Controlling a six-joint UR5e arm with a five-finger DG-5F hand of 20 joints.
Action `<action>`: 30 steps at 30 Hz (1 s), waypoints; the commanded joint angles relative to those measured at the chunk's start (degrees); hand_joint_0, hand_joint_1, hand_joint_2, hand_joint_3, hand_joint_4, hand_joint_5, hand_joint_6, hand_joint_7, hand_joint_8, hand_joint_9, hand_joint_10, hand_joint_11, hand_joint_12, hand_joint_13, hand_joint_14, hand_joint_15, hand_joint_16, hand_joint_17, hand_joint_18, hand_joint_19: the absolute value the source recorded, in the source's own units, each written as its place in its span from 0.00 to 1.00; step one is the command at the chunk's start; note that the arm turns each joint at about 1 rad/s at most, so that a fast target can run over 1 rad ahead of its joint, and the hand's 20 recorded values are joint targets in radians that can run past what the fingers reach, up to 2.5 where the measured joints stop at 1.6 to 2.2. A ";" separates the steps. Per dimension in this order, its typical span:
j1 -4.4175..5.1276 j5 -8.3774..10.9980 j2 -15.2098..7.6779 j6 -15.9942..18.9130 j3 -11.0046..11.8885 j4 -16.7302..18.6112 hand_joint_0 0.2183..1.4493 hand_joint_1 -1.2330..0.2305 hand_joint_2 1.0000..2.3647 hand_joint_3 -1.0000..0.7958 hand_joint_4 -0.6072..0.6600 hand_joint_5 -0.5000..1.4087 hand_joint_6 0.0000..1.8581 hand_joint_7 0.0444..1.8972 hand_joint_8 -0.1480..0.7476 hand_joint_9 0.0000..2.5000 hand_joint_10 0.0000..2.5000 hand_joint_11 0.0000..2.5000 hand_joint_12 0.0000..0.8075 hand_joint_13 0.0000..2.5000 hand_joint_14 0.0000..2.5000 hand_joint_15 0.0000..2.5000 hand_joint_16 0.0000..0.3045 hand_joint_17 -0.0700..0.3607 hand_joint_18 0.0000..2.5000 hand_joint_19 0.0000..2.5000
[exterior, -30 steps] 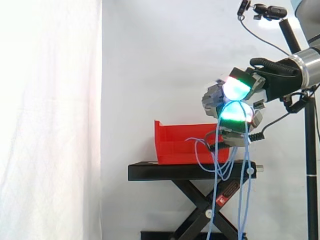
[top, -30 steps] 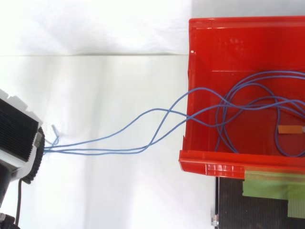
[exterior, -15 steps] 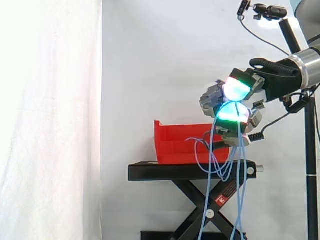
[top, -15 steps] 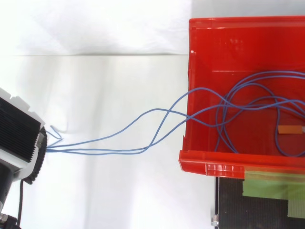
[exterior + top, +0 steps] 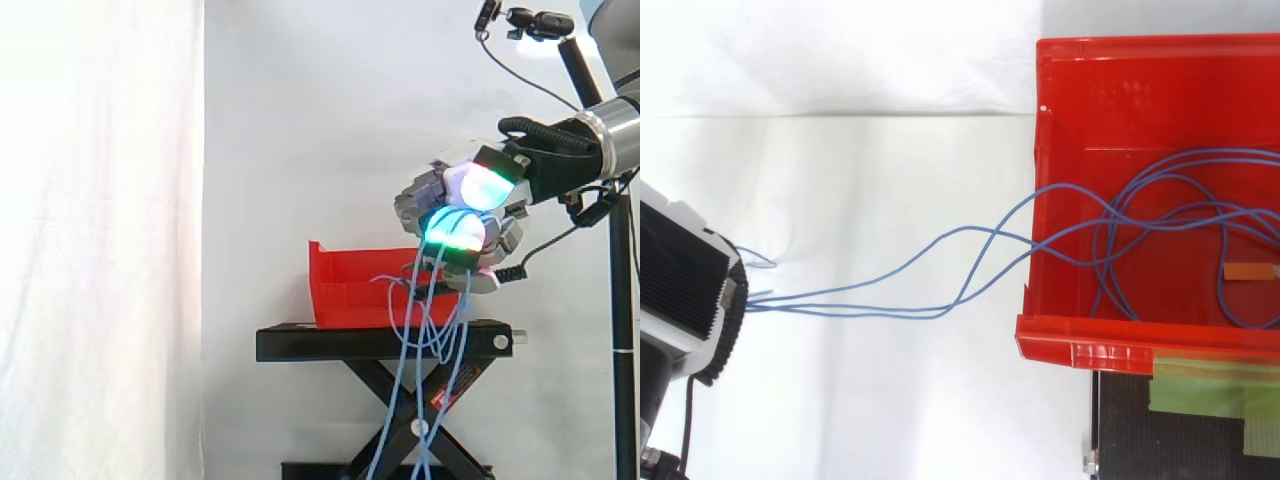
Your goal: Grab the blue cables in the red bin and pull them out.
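As seen from the side, the hand [image 5: 422, 196] sits to the right of and above the red bin [image 5: 345, 290], tilted downward, with its pads [image 5: 478, 186] glowing green and cyan. We find its fingers curled tight round a bundle of blue cables [image 5: 440, 330], so the grasp is closed on them. From the hand several strands fall past the right end of the black stand [image 5: 330, 343] toward the floor, while others loop back over the bin's near edge. The bin rests on the stand's top plate, before the white curtain [image 5: 100, 240].

From above, we see that much of the cables [image 5: 870, 311] lies coiled inside the bin [image 5: 1120, 100], beside a small orange tag [image 5: 1247, 271]. A few strands cross the bin's left wall and run leftward, clear of the bin, to a black ribbed housing [image 5: 680, 290] of the robot at the view's left edge. Green tape [image 5: 1210, 390] lies on the stand [image 5: 1120, 430] just beside the bin's lower rim
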 commanded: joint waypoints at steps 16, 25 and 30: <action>0.00 0.00 0.00 -0.01 0.00 -0.09 0.42 0.23 0.00 0.00 0.51 0.51 0.54 0.23 0.36 0.53 0.09 0.78 0.36 0.58 0.25 0.67 0.18 0.45 0.42 0.42; 0.09 0.00 0.00 -0.09 0.00 -0.09 0.45 0.22 0.00 0.00 0.50 0.53 0.49 0.26 0.34 0.54 0.06 0.79 0.35 0.58 0.23 0.67 0.17 0.44 0.41 0.42; 0.09 0.09 0.00 -0.01 0.00 -0.09 0.48 0.19 0.00 0.00 0.50 0.54 0.40 0.29 0.33 0.53 0.05 0.81 0.34 0.58 0.23 0.68 0.17 0.43 0.41 0.42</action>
